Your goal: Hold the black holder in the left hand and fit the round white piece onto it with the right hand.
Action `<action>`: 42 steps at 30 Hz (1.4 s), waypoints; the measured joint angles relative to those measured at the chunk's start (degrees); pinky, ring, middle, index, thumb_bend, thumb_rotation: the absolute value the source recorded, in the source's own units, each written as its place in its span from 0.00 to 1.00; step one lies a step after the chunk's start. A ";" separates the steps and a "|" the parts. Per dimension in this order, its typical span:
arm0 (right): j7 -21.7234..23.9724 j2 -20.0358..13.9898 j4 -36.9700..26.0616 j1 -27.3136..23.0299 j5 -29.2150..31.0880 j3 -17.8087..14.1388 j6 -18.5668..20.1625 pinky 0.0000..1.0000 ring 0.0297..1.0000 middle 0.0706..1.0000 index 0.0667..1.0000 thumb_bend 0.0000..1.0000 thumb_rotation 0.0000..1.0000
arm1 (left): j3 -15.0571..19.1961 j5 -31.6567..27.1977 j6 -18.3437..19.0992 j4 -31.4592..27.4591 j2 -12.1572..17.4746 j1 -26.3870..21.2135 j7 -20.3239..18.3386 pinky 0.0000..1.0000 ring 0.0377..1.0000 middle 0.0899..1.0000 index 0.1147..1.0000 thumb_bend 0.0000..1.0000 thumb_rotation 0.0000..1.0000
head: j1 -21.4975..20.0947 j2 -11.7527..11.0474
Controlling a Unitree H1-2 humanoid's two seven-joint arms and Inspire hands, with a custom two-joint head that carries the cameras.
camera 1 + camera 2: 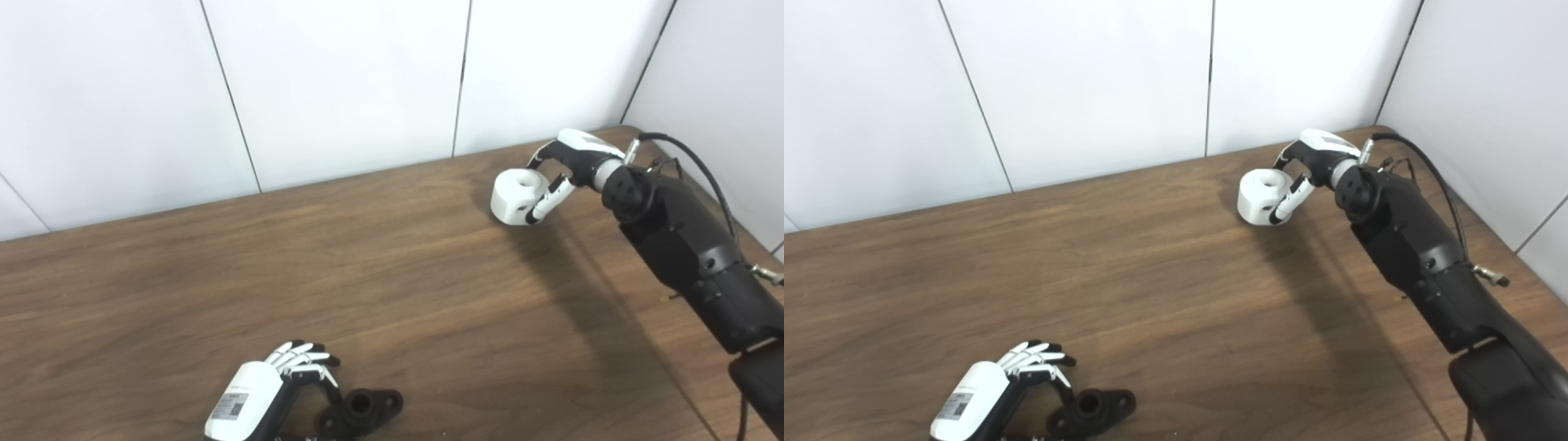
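Note:
The round white piece [518, 196], a short cylinder with a hole in its top, sits at the far right of the wooden table [380, 269]. My right hand [566, 168] is closed around it, fingers over its back and thumb against its near side. The black holder [362, 409], a flanged part with a central socket, lies flat near the table's front edge. My left hand [278, 380] rests just to its left with the forefinger and thumb holding it by its left end. The forefinger reaches down beside the holder's left end.
White wall panels [343, 79] close off the table's back and right sides, close behind the right hand. A black cable [704, 168] loops off the right forearm [686, 245].

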 measured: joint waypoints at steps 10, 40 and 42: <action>-6.31 0.06 0.19 1.55 0.08 -1.17 -4.67 0.99 0.91 0.79 0.45 0.53 0.13 | 0.10 0.07 0.00 -0.08 0.00 -0.02 -0.06 0.88 0.84 0.74 0.42 0.52 0.04 | 0.00 0.00; -0.40 -2.75 -17.04 6.72 -1.84 -3.46 -4.28 1.00 0.92 0.79 0.45 0.52 0.14 | -0.61 1.20 0.89 0.13 -1.50 -0.34 -0.39 0.91 0.86 0.76 0.42 0.52 0.05 | 8.79 3.78; 1.35 -3.90 -21.26 8.29 -1.77 -4.19 -3.21 1.00 0.91 0.78 0.45 0.52 0.14 | -1.04 1.44 1.67 0.16 -2.01 -0.56 -0.66 0.91 0.87 0.77 0.42 0.52 0.05 | 9.14 4.13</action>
